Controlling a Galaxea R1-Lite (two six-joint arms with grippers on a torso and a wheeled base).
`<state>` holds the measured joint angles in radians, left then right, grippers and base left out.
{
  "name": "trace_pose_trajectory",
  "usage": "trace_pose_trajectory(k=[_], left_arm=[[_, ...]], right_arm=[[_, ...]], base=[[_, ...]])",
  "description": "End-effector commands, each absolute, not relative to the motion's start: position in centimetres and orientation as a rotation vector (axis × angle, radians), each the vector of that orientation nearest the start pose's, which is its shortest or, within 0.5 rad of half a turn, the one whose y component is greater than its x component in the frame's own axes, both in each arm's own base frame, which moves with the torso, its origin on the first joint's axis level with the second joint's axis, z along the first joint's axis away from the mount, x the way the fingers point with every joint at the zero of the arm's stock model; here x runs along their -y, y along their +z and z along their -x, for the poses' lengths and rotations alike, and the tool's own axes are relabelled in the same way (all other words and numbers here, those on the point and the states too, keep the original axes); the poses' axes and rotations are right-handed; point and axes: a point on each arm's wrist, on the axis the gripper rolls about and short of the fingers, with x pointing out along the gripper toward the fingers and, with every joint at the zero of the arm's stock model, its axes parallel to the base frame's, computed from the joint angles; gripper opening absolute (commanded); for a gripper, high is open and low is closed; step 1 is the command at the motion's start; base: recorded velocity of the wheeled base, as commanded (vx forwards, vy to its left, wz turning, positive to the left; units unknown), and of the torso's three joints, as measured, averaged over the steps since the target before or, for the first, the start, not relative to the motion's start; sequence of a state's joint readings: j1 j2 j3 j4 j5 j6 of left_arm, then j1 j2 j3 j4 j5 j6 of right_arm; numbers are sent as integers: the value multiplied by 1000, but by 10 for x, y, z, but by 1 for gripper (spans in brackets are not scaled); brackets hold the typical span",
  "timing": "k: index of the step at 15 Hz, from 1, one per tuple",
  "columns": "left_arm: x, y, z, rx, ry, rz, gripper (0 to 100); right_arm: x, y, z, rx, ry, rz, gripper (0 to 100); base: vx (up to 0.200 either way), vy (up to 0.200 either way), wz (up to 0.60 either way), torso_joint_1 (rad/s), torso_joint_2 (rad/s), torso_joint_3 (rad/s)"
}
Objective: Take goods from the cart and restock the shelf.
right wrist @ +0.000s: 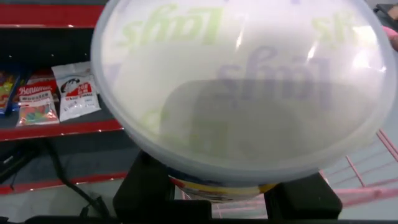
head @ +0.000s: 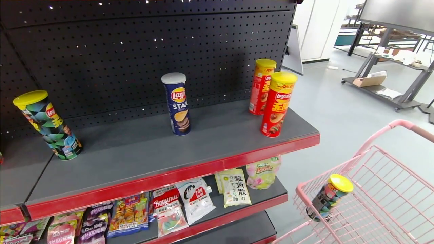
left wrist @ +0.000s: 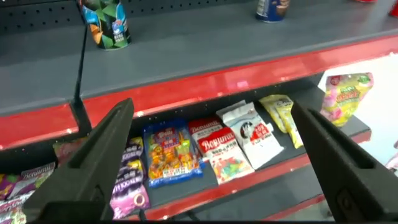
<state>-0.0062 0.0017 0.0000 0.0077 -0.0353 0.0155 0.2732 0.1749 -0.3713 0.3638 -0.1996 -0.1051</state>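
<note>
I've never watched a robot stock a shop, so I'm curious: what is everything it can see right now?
Top shelf: one, grey with red edge, black pegboard behind.
Blue can: one, blue, white lid, mid top shelf.
Red cans: two, red, yellow lids, top shelf's right end.
Patterned can: one, multi-coloured, yellow lid, top shelf's left part.
Snack bags: many, mixed colours, lower shelf.
Cart: one, pink, right of the shelves.
Cart can: one, dark patterned, yellow lid, leaning in the cart's corner.
Held can: one, whitish lid, in the right gripper.
Left gripper: black, open, facing the lower shelf.
Right gripper: black, shut on the held can.
</note>
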Motion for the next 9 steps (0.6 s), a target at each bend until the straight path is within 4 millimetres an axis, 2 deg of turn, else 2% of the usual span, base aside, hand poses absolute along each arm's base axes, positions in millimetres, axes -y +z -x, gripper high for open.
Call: trace_pose_trajectory(k=[1,2,6,9], left_arm=[[1,75,23,-10,-41,-15,100],[1,75,23,-10,-41,-15,100],[1,75,23,-11,-41,-9,100],[1,76,19,-58,-45,-19,100]], right_arm=[[21,123,48,-71,121,130,0],[21,122,47,-71,121,127,0],[21,122,47,-74,121,129,0],[20,113,45,-95,117,134,0]], base=[[200,0,0,2,-2,12],[200,0,0,22,7,2],[0,0,0,0,0,0],[0,0,0,0,0,0]])
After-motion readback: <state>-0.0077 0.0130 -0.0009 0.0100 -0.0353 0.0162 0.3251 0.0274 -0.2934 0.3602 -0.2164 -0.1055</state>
